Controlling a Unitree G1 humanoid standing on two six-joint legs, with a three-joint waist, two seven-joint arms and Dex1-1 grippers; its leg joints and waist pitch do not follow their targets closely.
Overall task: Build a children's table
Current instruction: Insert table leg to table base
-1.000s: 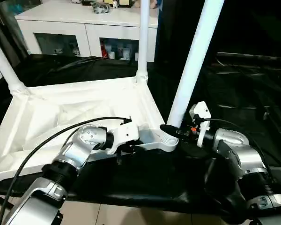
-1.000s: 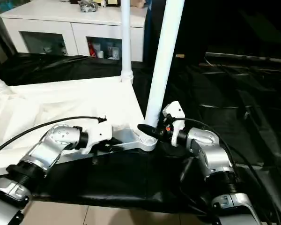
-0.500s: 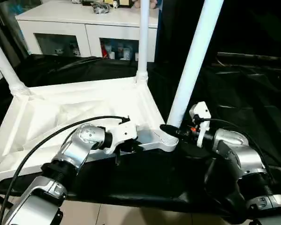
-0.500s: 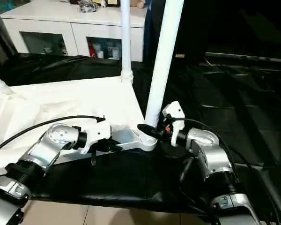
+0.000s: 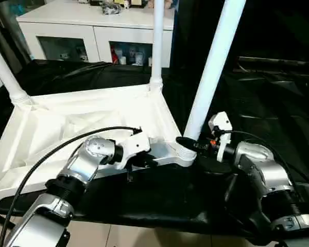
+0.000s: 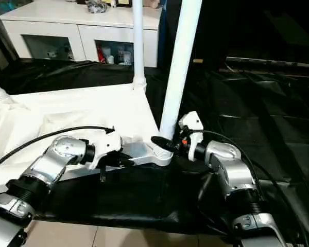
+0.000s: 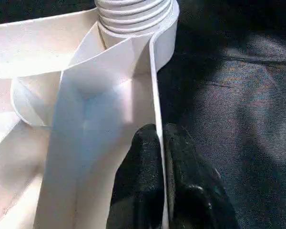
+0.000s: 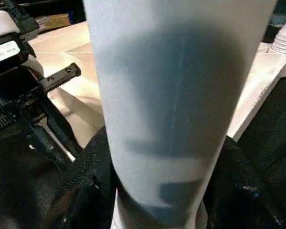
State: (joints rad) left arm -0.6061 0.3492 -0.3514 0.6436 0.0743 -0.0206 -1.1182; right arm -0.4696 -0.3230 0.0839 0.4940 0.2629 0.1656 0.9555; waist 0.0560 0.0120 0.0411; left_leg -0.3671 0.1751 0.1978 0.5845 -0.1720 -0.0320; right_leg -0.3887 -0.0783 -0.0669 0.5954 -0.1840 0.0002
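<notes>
The white tabletop (image 5: 67, 123) lies upside down on a black-covered surface, ribbed underside up. Three white legs stand in its corner sockets: one at the far left (image 5: 5, 72), one at the back (image 5: 157, 46), one at the near right corner (image 5: 212, 67). My left gripper (image 7: 161, 157) is shut on the tabletop's near edge wall, close to the near right socket (image 7: 133, 19). My right gripper (image 5: 188, 144) is shut on the base of the near right leg (image 8: 181, 95), just above its socket (image 5: 184, 154).
A white cabinet (image 5: 92, 31) with glass doors stands behind the work. Black sheeting (image 5: 268, 103) covers the surface to the right and in front. A black cable (image 5: 67, 146) runs over my left forearm.
</notes>
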